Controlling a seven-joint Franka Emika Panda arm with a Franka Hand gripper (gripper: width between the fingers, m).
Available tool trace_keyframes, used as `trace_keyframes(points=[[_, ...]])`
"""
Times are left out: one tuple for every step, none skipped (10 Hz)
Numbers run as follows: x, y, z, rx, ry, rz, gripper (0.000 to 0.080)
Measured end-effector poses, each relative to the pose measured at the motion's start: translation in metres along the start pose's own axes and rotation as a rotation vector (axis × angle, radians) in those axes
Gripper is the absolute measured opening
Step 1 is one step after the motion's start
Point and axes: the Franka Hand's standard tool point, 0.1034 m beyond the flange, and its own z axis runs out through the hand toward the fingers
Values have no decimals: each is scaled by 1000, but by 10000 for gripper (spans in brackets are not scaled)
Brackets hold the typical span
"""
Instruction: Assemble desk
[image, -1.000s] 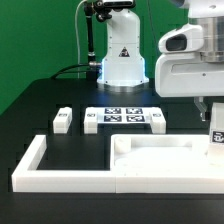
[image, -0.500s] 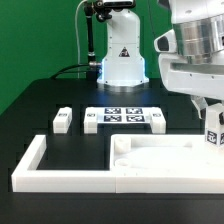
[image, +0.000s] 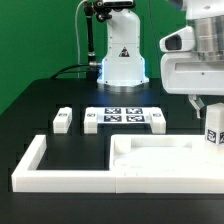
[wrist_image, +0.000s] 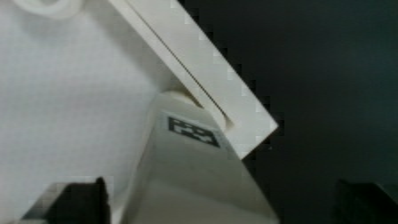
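Black table (image: 30, 105) holds a small white block leg (image: 62, 120), the marker board (image: 125, 117) and the flat white rectangular tabletop (image: 160, 160); over its exterior view's right end, a tagged white leg (image: 214, 131) stands between the two-finger gripper (wrist_image: 217, 203) fingertips, and it is not clamped

- The tabletop (image: 160, 158) is white, flat and rectangular, and lies near and to the right.
- Three short white block legs sit in a far row: left leg (image: 63, 120), middle leg (image: 92, 121), right leg (image: 157, 120).
- The fourth leg (image: 213, 130), which carries a tag, stands upright over the tabletop's right end.
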Motion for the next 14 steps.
trace_keyframes(points=[[1, 1, 1, 0, 1, -60, 645], [2, 2, 1, -1, 1, -147, 645], [2, 2, 1, -1, 1, -194, 649], [2, 2, 1, -1, 1, -294, 649], [4, 4, 1, -23, 13, -524, 649], [6, 5, 0, -26, 17, -709, 649], [6, 8, 1, -28, 15, -835, 649], [4, 10, 5, -31, 15, -971, 649], [3, 10, 6, -30, 17, -1000, 649], [3, 10, 6, -29, 16, -986, 602], [3, 10, 6, -29, 16, -971, 602], [3, 10, 7, -29, 15, -966, 427], [3, 10, 7, -27, 16, -885, 427], [5, 12, 7, -29, 19, -801, 293]])
